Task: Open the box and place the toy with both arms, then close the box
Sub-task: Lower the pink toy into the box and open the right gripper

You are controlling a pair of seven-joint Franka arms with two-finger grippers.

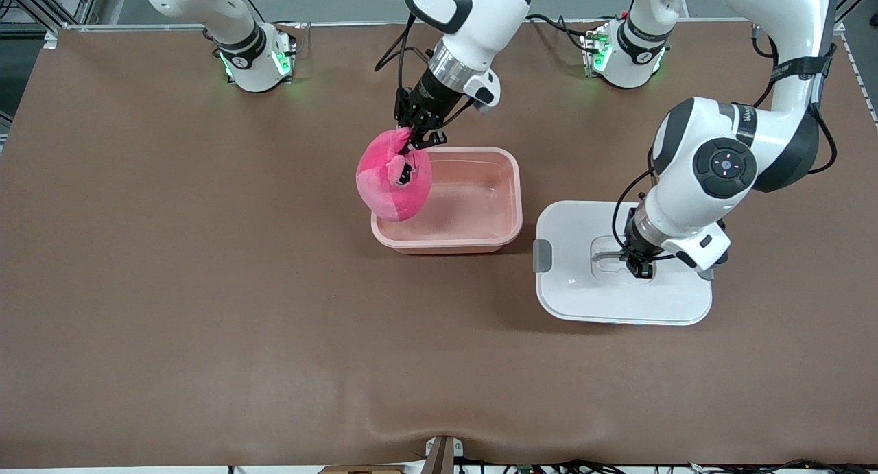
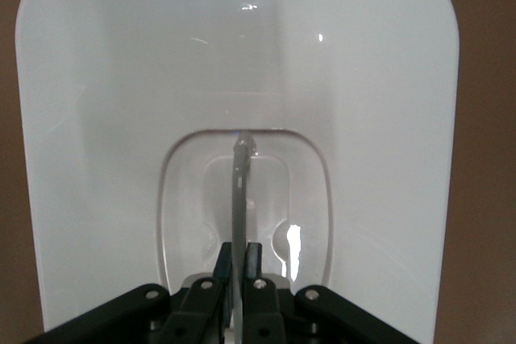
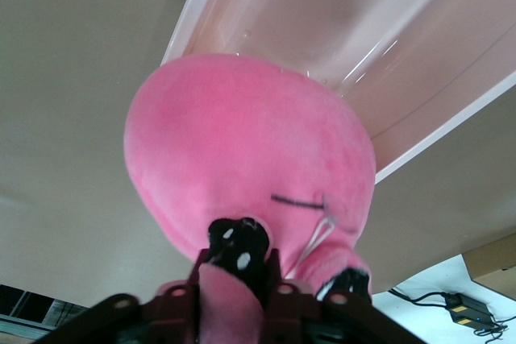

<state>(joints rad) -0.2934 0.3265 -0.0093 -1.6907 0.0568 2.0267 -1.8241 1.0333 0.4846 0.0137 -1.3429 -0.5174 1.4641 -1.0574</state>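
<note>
Hanging from the right gripper (image 1: 416,136), whose jaws pinch its top, the plush pink toy (image 1: 393,179) dangles lengthwise over the open translucent pink box (image 1: 480,206). Beside it the white lid (image 1: 583,282) is held level above the worktop (image 1: 206,289), the left gripper (image 1: 640,267) jaws pressed onto its clear handle (image 2: 239,191).

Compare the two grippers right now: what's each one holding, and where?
The left gripper is on the white lid, which is held level above the table beside the tub, shut on its clear handle. The right gripper is up over the open pink tub, pinching the plush toy. Both point downward.
</note>
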